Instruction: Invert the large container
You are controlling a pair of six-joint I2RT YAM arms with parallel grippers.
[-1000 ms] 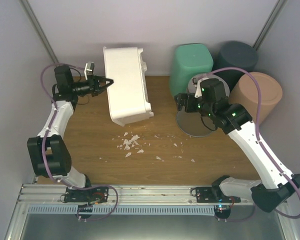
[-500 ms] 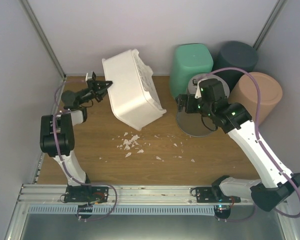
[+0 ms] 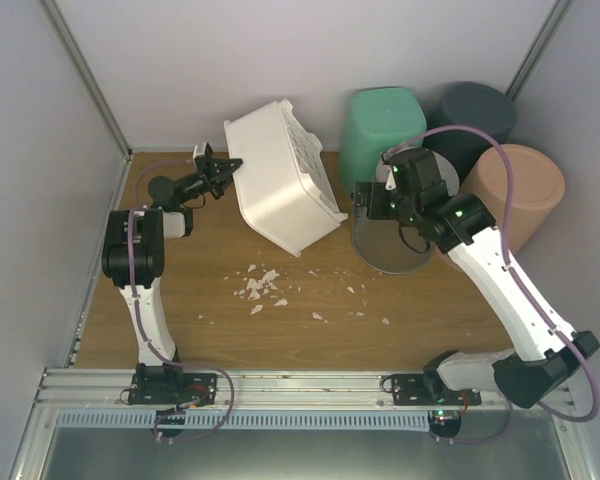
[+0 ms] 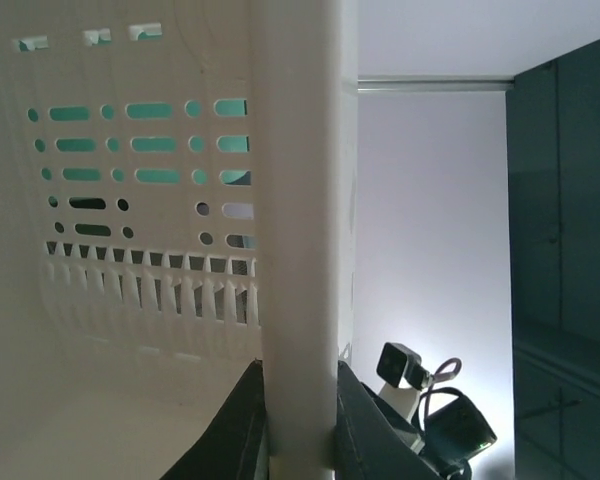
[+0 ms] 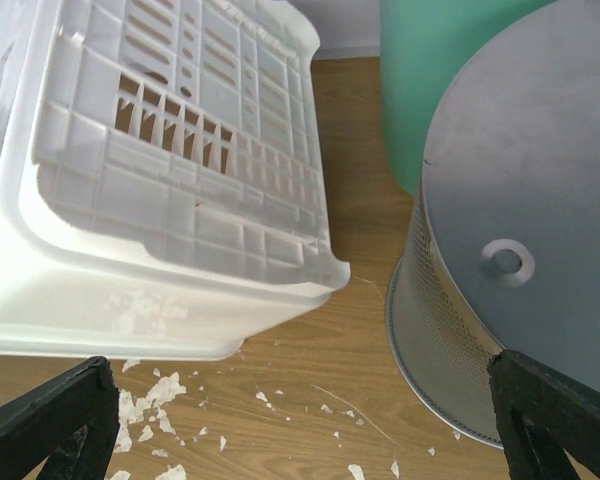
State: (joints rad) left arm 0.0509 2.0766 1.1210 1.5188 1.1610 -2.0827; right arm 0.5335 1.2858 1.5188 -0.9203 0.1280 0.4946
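Left gripper (image 3: 221, 167) pinched the rim of the tilted white basket (image 3: 280, 180); right gripper (image 3: 363, 204) hung beside the mesh bin (image 3: 385, 252), jaws spread.

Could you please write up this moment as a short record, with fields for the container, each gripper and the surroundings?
container: white basket, tilted, not yet upside down
left gripper: fingers shut on the white basket's rim
right gripper: open, holding nothing, between the white basket and the metal mesh bin
behind: green bin, dark grey bin, tan bin
debris: white scraps in front of the white basket
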